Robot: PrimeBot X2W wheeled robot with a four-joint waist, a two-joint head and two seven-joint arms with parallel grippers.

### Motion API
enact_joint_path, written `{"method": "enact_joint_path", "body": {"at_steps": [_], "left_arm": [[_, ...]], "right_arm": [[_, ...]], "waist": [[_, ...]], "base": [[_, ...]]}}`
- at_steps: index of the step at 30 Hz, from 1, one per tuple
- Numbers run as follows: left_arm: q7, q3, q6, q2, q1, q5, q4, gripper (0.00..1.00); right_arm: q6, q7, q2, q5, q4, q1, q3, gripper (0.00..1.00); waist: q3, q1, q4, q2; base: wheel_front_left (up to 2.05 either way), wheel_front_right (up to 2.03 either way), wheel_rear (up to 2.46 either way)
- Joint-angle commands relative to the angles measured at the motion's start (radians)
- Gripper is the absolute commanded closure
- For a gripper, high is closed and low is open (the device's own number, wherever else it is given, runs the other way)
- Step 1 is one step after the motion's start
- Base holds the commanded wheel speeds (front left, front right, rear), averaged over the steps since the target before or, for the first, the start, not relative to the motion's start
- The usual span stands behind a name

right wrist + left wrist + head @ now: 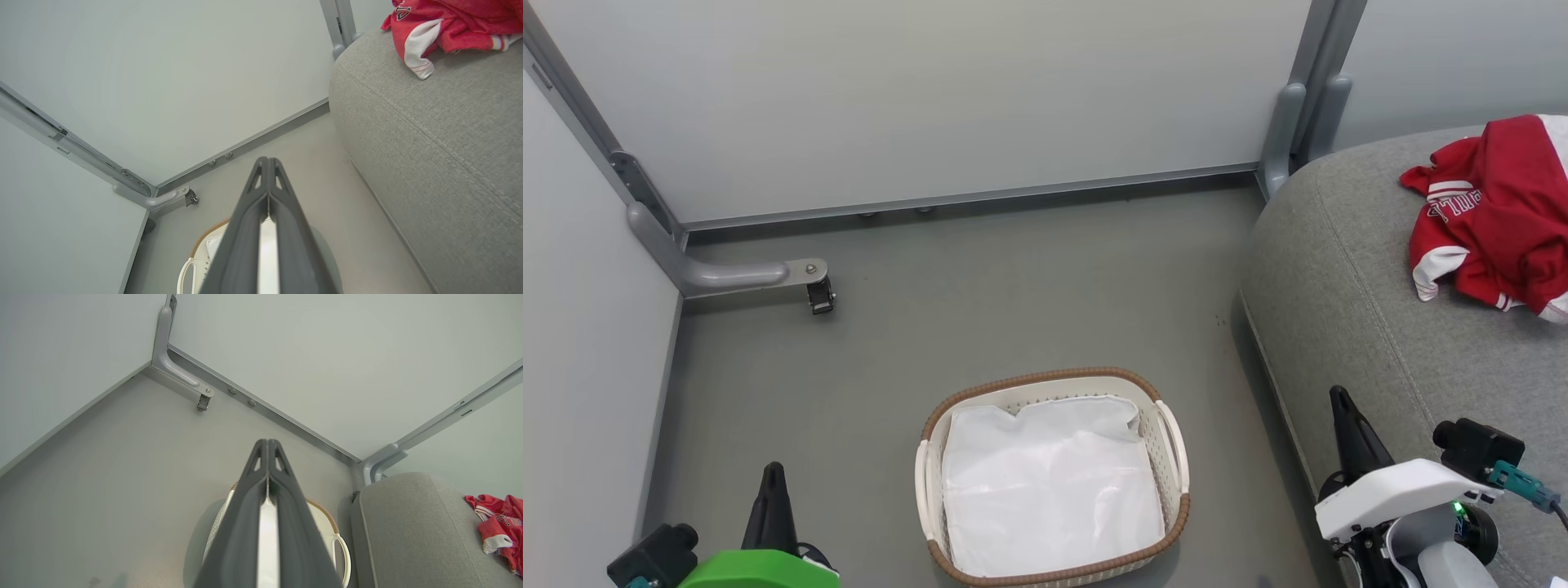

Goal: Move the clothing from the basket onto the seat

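The red and white clothing (1499,216) lies crumpled on the grey seat (1364,327) at the right, also seen as clothing (500,524) and clothing (445,22) in the wrist views. On the floor stands the cream basket (1172,445) with its brown rim, holding a plain white liner (1049,490). My left gripper (772,472) is shut with nothing in it, left of the basket. My right gripper (1338,396) is shut and empty, over the seat's front edge. From the wrists, the left gripper (268,442) and right gripper (267,160) show fingers pressed together above the basket.
Pale wall panels enclose the grey floor (980,302) at the back and left. A grey frame foot with a caster (818,296) juts from the left corner. A grey post (1298,122) stands behind the seat's corner.
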Motion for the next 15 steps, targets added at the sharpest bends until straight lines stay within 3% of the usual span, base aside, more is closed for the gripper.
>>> {"method": "enact_joint_path", "body": {"at_steps": [1, 15], "left_arm": [[0.010, 0.009, -0.009, 0.003, -0.036, -0.039, -0.015, 1.00], [0.061, 0.034, -0.023, 0.004, -0.061, -0.217, -0.018, 1.00]], "right_arm": [[0.000, 0.009, -0.005, 0.042, -0.019, -0.011, -0.008, 1.00], [0.000, 0.060, -0.006, 0.238, -0.031, -0.010, -0.034, 1.00]], "waist": [[0.000, 0.0000, 0.000, 0.0000], [-0.004, 0.0000, 0.000, 0.0000]], "base": [[0.00, 0.00, 0.00], [0.00, 0.00, 0.00]]}}
